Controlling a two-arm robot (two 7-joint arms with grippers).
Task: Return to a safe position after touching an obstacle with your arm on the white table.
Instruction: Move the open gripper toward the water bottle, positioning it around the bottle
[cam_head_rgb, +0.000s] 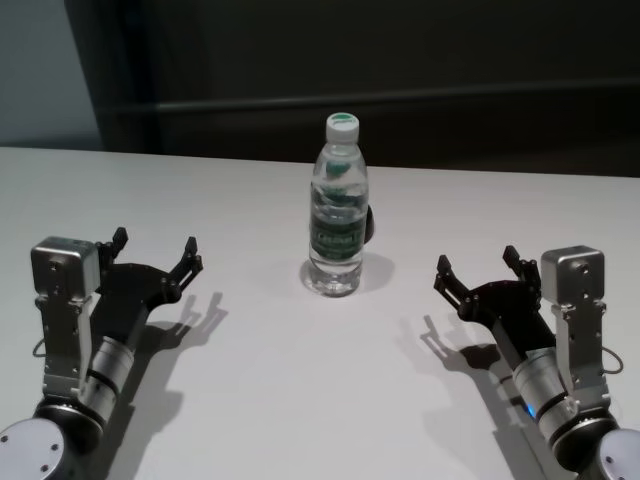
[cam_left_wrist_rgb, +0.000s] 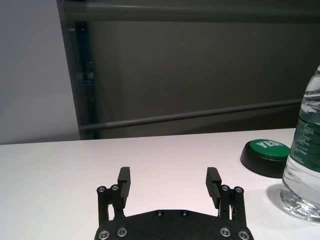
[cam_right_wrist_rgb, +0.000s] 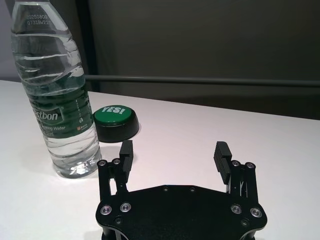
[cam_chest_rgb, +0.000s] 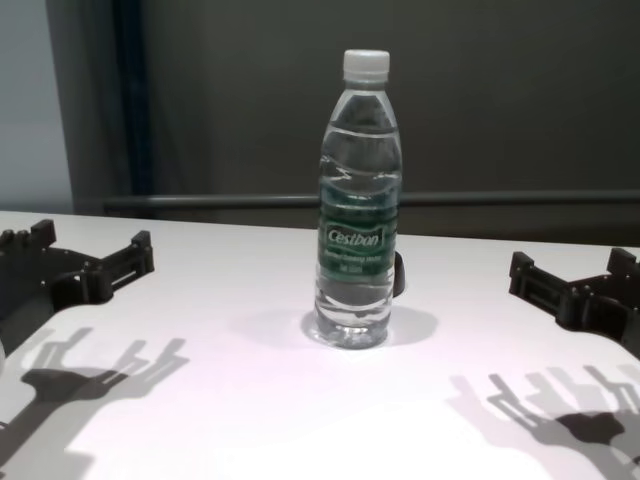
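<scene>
Both grippers are sitting low over the white bench (cam_head_rgb: 250, 400) with their fingers spread wide and nothing in them. Left gripper (cam_head_rgb: 157, 248) is out on the left side, well apart from the bottle, and you can see its two black fingers gaping in its own wrist view (cam_left_wrist_rgb: 169, 184) too. Right gripper (cam_head_rgb: 478, 268) mirrors it on the right side, also well clear of the bottle, same wide gap in its wrist view (cam_right_wrist_rgb: 173, 154). Between the two arms, roughly centred and a bit further back, the clear Cestbon water bottle (cam_head_rgb: 336, 208) stands upright on the bench, white cap on, dark green label band around the middle, looks about full. Neither gripper is touching it. Just behind the bottle there's a round black button with a green top that says "YES!" (cam_right_wrist_rgb: 116, 122), sitting flat on the bench and mostly hidden by the bottle in the head and chest views.
</scene>
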